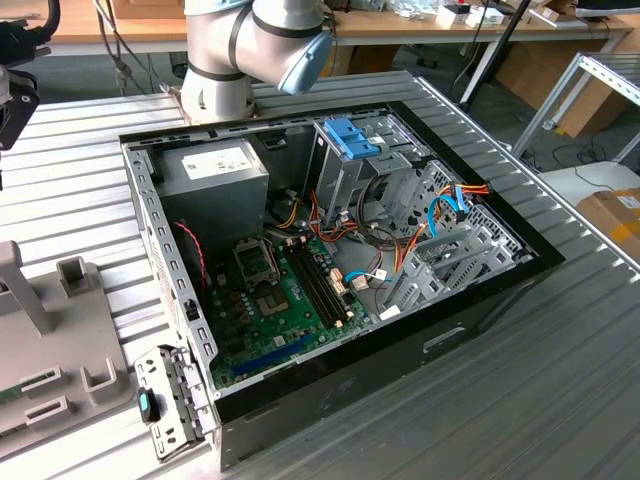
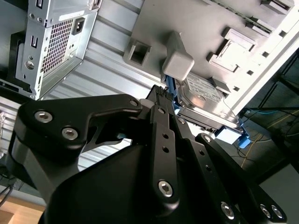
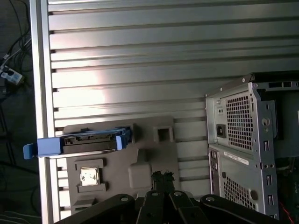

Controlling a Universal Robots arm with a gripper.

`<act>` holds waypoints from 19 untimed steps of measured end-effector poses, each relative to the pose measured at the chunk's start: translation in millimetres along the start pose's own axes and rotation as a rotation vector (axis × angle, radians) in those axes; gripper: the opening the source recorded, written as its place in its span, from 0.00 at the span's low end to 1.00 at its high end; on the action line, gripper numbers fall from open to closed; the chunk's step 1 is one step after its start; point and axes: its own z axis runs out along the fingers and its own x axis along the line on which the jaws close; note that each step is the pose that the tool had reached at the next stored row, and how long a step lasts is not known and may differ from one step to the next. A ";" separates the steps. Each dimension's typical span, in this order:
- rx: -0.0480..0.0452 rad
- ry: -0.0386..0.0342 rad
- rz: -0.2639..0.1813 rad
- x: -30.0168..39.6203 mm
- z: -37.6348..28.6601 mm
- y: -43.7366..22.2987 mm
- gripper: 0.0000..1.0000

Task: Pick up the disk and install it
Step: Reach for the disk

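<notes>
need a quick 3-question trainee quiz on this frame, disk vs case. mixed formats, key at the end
1. True or false: the disk is already installed in the computer case.
2. Where does the disk sit? A) in the grey fixture B) on the motherboard C) in the drive cage
3. Fill in: the bracket edging the disk is ___ in colour.
Key: 1 false; 2 A; 3 blue.

Disk (image 3: 91, 141): grey-silver body, bright blue bracket. Bench (image 3: 140, 46): silver, ribbed in parallel lines. Computer case (image 1: 400, 360): black shell (green motherboard (image 1: 270, 320) inside).
</notes>
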 end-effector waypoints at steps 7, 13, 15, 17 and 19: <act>0.0000 0.0001 0.000 1.8 -0.1 -0.1 0.11; 0.0000 0.0001 0.000 2.0 -0.1 -0.2 0.11; 0.0000 0.0000 0.000 5.2 -0.1 -0.4 0.11; 0.0000 -0.0001 0.000 12.8 -0.4 -1.0 0.11; 0.0000 -0.0002 0.000 18.8 -0.5 -1.4 0.11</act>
